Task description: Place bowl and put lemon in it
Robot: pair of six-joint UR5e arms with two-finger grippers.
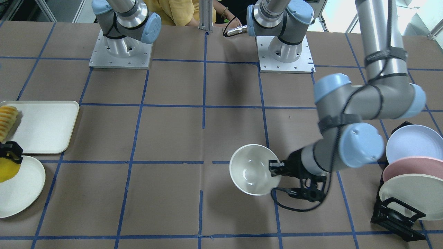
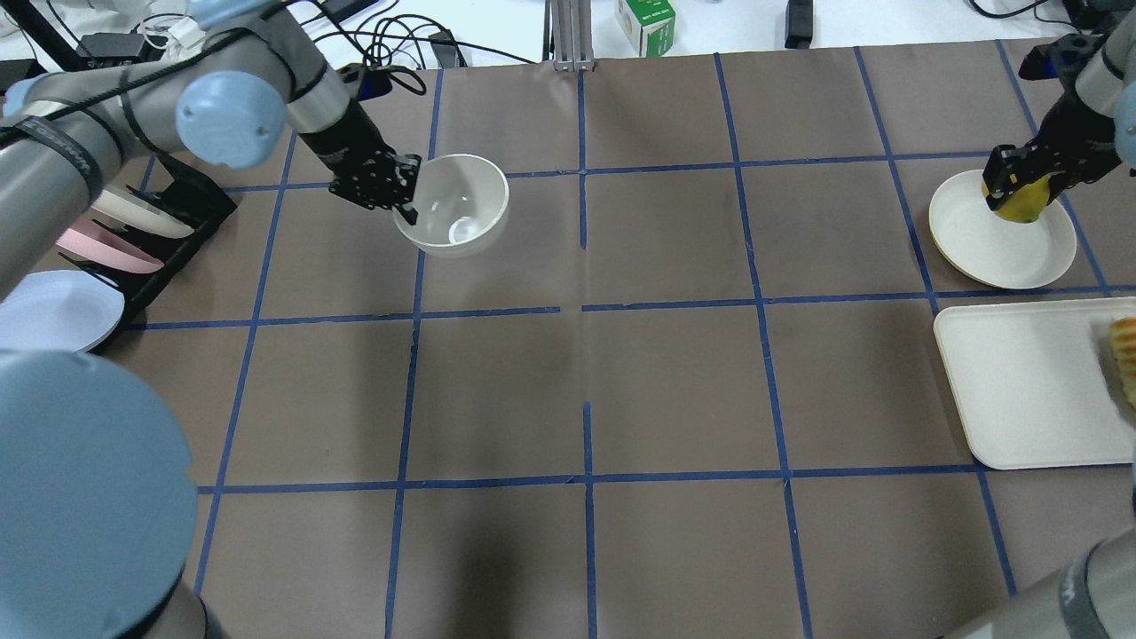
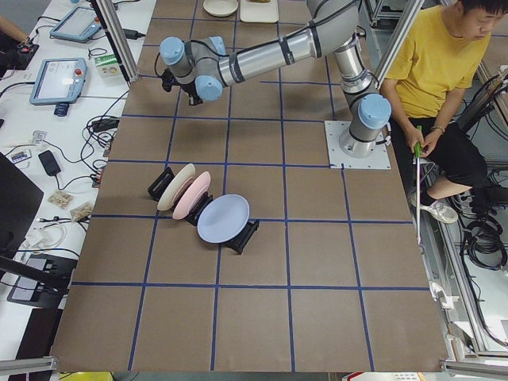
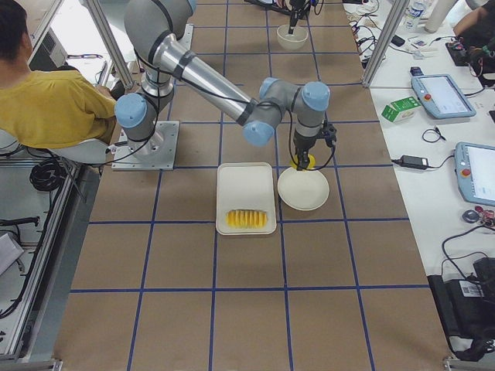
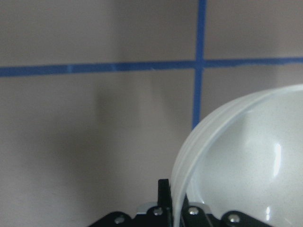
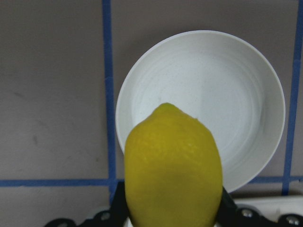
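Note:
The off-white bowl (image 2: pixel 453 206) hangs tilted, held by its rim in my left gripper (image 2: pixel 401 188), above the table at the far left-centre. It also shows in the front view (image 1: pixel 251 169) and the left wrist view (image 5: pixel 246 161). My left gripper (image 1: pixel 275 169) is shut on the rim. The yellow lemon (image 6: pixel 173 175) is held in my right gripper (image 2: pixel 1021 186), well above the edge of a flat cream plate (image 2: pixel 985 240). The lemon also shows in the overhead view (image 2: pixel 1022 204) and the front view (image 1: pixel 6 169).
A cream rectangular tray (image 2: pixel 1029 390) with a ridged bread roll lies beside the plate. A black rack (image 1: pixel 398 214) with several upright plates (image 1: pixel 413 143) stands near my left arm. A person in yellow (image 3: pixel 444 71) sits behind the robot bases.

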